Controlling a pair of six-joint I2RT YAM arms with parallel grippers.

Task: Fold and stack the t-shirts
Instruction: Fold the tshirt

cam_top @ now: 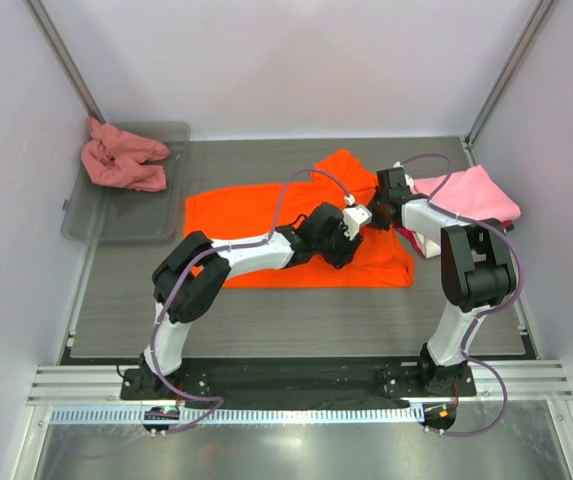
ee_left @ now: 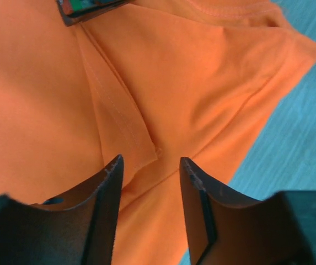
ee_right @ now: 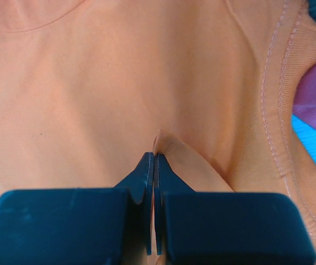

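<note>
Closest to us, the right hand [ee_right: 154, 157] pinches a small fold of the orange t-shirt [ee_right: 91, 99]; the left hand [ee_left: 149, 163] stands spread over its seam. Only from above we see the shirt mid-counter [cam_top: 296, 320], with open room toward the near edge.

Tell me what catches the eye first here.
The bright orange t-shirt lies spread across the middle of the table. The right gripper is shut on a pinched ridge of it, the left gripper open alongside; a salmon-pink shirt lies crumpled in the grey tray at far left.
</note>
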